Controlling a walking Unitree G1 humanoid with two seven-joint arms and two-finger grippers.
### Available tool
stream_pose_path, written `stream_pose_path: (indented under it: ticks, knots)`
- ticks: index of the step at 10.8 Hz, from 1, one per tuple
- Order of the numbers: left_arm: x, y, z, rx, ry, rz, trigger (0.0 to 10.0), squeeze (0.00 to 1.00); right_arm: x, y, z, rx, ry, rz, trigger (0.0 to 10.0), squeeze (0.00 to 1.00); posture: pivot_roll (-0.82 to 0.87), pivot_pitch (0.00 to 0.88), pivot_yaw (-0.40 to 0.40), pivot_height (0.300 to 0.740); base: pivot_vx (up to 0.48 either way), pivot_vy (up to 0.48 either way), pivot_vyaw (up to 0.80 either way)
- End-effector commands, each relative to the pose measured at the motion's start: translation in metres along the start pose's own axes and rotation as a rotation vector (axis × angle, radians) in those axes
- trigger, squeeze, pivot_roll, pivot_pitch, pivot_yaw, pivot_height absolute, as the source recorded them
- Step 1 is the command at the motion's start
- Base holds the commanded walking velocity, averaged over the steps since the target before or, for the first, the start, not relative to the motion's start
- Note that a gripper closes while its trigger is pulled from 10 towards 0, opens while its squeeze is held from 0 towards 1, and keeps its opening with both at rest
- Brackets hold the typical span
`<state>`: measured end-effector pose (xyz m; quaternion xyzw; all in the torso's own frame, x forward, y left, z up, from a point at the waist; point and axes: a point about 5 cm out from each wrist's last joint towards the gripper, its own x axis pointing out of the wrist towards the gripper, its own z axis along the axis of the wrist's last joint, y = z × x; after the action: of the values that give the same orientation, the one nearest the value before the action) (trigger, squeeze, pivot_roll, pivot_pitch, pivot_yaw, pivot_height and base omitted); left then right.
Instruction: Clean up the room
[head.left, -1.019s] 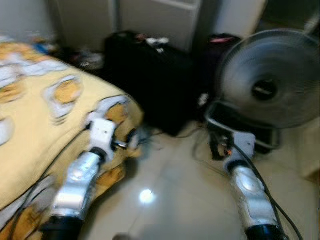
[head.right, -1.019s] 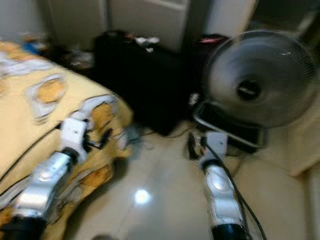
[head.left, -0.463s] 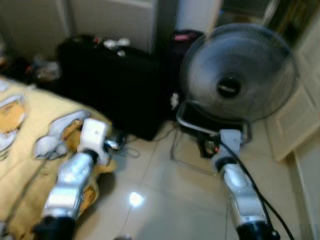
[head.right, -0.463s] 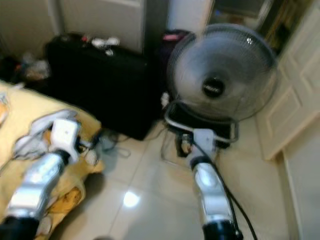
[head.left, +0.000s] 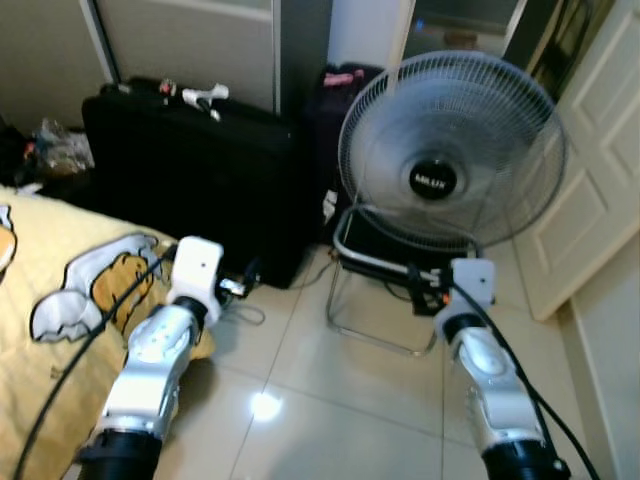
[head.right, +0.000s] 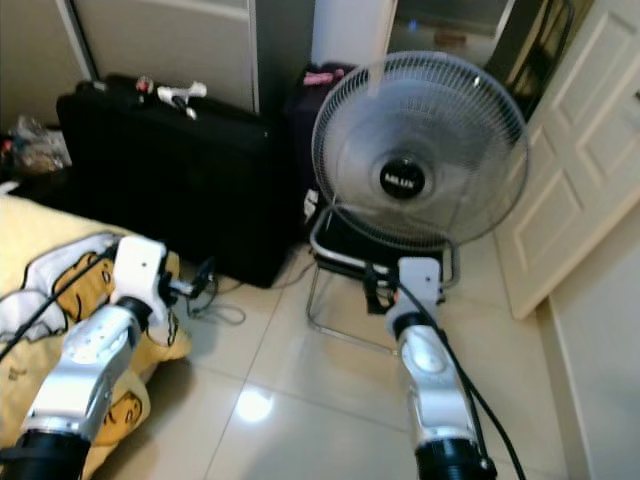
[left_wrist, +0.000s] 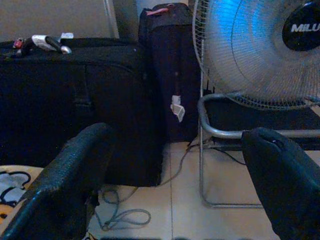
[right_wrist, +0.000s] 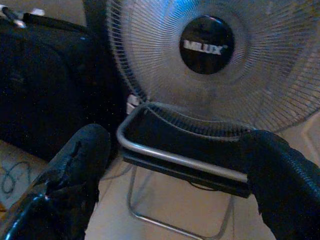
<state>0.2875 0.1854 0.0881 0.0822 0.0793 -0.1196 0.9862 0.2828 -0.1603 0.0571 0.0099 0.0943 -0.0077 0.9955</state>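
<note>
A grey floor fan (head.left: 452, 150) stands upright on tile beside a black suitcase (head.left: 190, 165).

One fan (head.left: 452, 150); two black suitcases (head.left: 190, 165) (head.left: 330, 110); one yellow bedspread (head.left: 50, 310); one white door (head.left: 590, 170).

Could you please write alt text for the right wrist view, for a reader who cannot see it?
A round floor fan on a metal tube stand faces the open right pincer, with a black suitcase beside it on the tiled floor.

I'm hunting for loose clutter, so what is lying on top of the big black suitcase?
On the black suitcase lies a small white object near the top edge, with a reddish bit beside it. The far side of the top is hidden.
</note>
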Motion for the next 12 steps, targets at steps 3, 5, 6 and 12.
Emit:
stream_pose_path:
  ticks: [3,5,6,12]
  knots:
    - [0.0061,-0.0004,0.0066,0.006,-0.028,0.000,10.0,0.59,0.0009,-0.0118,0.0010,0.006,-0.011,-0.055,10.0,0.00,0.01,0.000,-0.022,0.740,0.299,0.000,-0.64]
    - [0.0067,-0.0008,0.0060,0.001,-0.030,0.003,10.0,0.60,0.0013,-0.0111,0.0019,0.000,-0.016,-0.051,10.0,0.00,0.00,0.000,-0.023,0.740,0.315,0.000,-0.45]
    - [0.0065,0.0001,0.0051,-0.003,-0.031,0.011,10.0,0.60,0.0018,-0.0104,0.0021,-0.002,-0.018,-0.048,10.0,0.00,0.01,0.000,-0.025,0.740,0.334,0.000,0.00]
    - [0.0090,0.0014,0.0053,0.002,-0.030,0.005,10.0,0.60,0.0046,-0.0089,0.0034,-0.007,-0.022,-0.043,10.0,0.00,0.01,0.000,-0.023,0.740,0.348,0.000,0.00]
